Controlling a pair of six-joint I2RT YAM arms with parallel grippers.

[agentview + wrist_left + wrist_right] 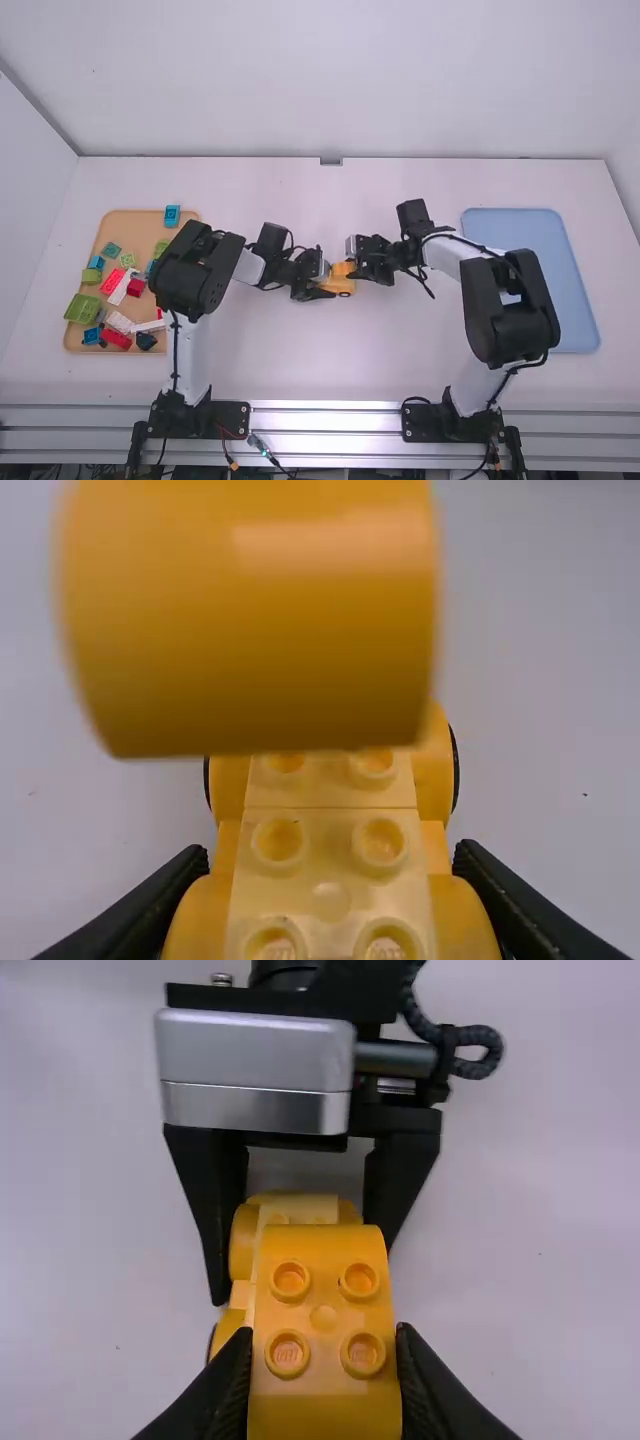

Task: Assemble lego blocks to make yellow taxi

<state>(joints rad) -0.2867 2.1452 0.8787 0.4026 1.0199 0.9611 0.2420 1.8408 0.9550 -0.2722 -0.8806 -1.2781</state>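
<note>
Gripping yellow studded base [330, 825]: left tool [329, 289] | clamped on yellow block [325, 1295]: right tool [353, 269] | tan tray [138, 222] at left: assorted coloured blocks [82, 308] | blue tray [525, 270] at right

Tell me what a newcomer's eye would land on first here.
Likely the rounded orange-yellow block in the right gripper, held over the studded yellow car base that the left gripper clasps. Next, the mixed bright bricks in the tan tray at the high view's left.
</note>
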